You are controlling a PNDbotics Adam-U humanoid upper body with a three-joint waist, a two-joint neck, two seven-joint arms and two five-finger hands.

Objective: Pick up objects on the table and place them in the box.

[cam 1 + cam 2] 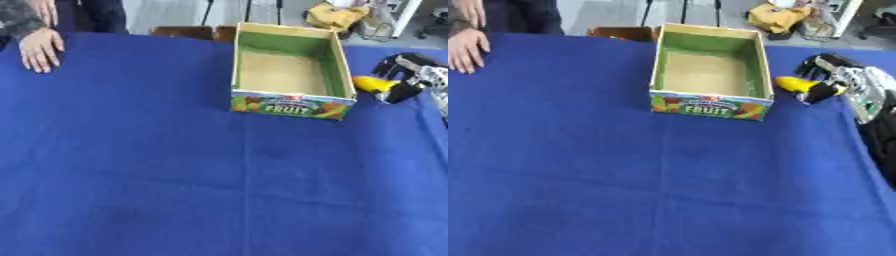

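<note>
An open cardboard box (292, 106) with "FRUIT" printed on its front wall stands at the far middle of the blue-clothed table (175, 165). Its green-lined inside shows only a bare brown floor. Just right of the box, a yellow object (792, 84) shaped like a banana sticks out toward the box's right wall. My right hand (826, 86), black and silver, comes in from the right edge with its fingers open around the object's right end. The object sits well below the height of the box's rim, beside the box and outside it. My left hand shows in neither view.
A person's hand (39, 47) rests flat on the table's far left corner. Beyond the far edge lie a yellow bundle (337, 16) and a brown piece of furniture (188, 32). The blue cloth spreads wide in front of the box.
</note>
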